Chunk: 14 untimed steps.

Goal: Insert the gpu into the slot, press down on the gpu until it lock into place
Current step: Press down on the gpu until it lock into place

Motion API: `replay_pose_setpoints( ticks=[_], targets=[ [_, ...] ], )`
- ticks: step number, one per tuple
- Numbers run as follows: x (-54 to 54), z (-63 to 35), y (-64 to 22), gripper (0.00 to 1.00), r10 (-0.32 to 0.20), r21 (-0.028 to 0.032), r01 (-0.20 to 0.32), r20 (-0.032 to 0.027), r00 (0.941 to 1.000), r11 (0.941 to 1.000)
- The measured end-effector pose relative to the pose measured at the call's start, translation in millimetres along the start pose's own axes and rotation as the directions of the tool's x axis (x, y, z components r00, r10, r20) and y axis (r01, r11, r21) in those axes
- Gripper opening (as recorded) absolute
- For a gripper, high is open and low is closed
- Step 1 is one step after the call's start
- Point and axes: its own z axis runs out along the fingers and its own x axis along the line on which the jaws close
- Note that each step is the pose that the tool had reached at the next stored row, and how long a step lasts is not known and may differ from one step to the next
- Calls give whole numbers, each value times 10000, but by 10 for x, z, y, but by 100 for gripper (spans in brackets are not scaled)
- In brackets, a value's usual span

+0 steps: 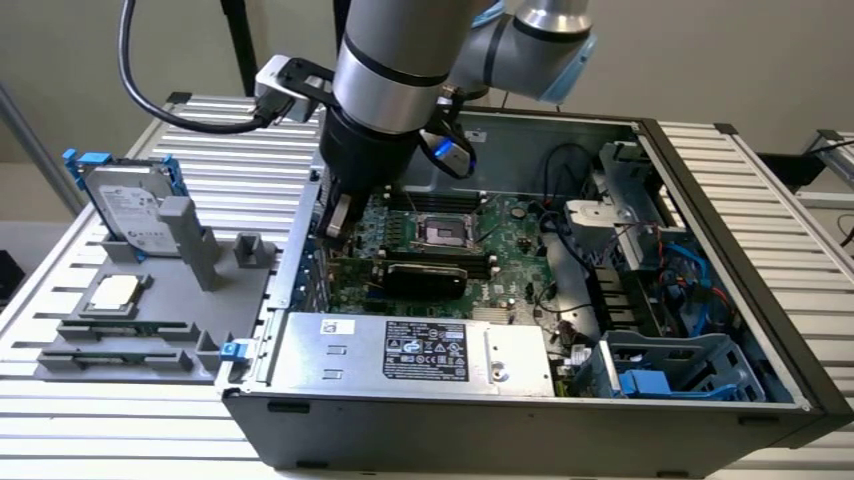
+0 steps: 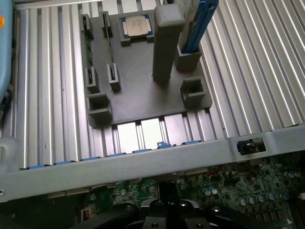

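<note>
Nearest in the exterior view, the silver power-supply box (image 1: 414,350) fills the front of the open grey computer case (image 1: 534,430). Behind it, the thin flat black gpu card (image 1: 424,272) lies across the green motherboard (image 1: 514,255). Farther back on the exterior view's left, the clenched gripper (image 1: 336,218) reaches down beside the card; whether they touch is unclear.

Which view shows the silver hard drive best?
The exterior view: the hard drive stands tilted in the grey holder tray, label and blue clips visible. The wrist view catches just its blue clip edge behind a grey post.
</note>
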Motion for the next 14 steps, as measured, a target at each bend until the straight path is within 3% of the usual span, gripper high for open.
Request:
replay_pose_setpoints(
  ticks=[14],
  targets=[
    [35, 9, -10, 11, 136, 11, -136, 0, 9999, 9999]
  ],
)
